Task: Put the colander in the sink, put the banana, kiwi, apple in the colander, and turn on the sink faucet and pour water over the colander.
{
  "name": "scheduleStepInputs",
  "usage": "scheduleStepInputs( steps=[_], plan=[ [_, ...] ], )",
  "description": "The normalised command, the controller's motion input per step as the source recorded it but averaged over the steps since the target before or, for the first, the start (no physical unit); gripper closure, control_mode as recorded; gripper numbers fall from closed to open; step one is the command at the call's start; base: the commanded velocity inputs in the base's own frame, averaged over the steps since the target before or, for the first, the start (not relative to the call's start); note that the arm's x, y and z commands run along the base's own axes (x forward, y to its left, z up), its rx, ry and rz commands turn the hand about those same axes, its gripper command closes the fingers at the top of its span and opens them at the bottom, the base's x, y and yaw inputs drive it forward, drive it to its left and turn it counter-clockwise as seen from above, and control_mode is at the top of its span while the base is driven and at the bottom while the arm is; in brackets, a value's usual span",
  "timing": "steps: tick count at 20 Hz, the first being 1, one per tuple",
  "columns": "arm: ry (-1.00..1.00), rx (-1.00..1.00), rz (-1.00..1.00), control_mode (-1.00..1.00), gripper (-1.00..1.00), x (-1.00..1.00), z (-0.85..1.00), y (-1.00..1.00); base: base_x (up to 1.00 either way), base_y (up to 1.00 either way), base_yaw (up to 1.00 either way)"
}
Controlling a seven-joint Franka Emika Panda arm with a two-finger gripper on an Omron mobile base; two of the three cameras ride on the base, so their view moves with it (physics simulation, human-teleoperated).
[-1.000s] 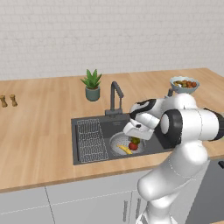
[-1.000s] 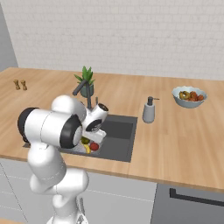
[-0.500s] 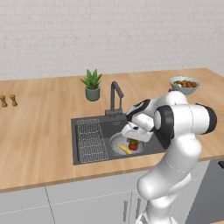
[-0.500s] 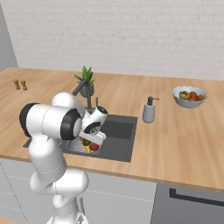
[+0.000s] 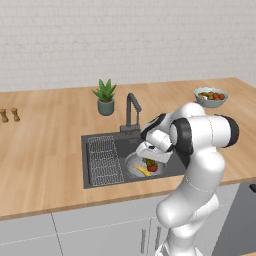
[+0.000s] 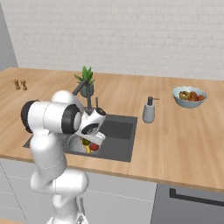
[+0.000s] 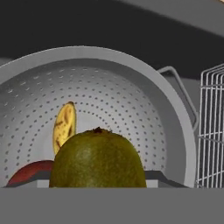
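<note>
The colander (image 5: pixel 133 161) sits in the middle of the sink (image 5: pixel 125 144), below the faucet (image 5: pixel 132 107). Inside it lie the banana (image 5: pixel 142 171) and the red apple (image 5: pixel 153 169). My gripper (image 5: pixel 149 159) hangs just above the colander, shut on the kiwi (image 5: pixel 150 162). In the hand view the kiwi (image 7: pixel 98 159) looms large at the bottom centre, with the banana (image 7: pixel 64 124) and the apple (image 7: pixel 30 173) behind it on the perforated colander (image 7: pixel 131 65). From the right side, the gripper (image 6: pixel 89 141) is over the sink (image 6: pixel 120 131), beside the faucet (image 6: pixel 89 103).
A flat wire rack (image 5: pixel 104 159) fills the sink's left part and stands close to the colander's handle (image 7: pixel 212 127). A potted plant (image 5: pixel 105 97) is behind the faucet. A fruit bowl (image 6: pixel 189 96) and a soap dispenser (image 6: pixel 149 110) stand to the right, two shakers (image 5: pixel 10 115) far left.
My elbow and upper arm have swung round a little. The hand stays low over the colander with the kiwi in it, and the fruit in the colander has not moved.
</note>
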Motion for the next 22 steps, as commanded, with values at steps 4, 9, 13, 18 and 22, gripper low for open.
scheduleStepInputs(
  steps=[4, 9, 13, 18, 22],
  plan=[
    [-0.07, 0.0, 0.0, -1.0, 1.0, 0.07, -0.3, 0.0, 0.0, 0.0, 0.0],
    [-0.05, 0.0, 0.0, -1.0, 1.0, 0.02, -0.3, -0.05, 0.0, 0.0, 0.0],
    [-0.06, 0.0, 0.0, -1.0, 1.0, 0.0, -0.28, -0.06, 0.0, 0.0, 0.0],
    [-0.07, 0.0, 0.01, -1.0, 1.0, 0.0, -0.22, -0.04, 0.0, 0.0, 0.0],
    [-0.08, 0.0, 0.01, -1.0, -1.0, -0.01, -0.07, 0.0, 0.0, 0.0, 0.0]
  ],
)
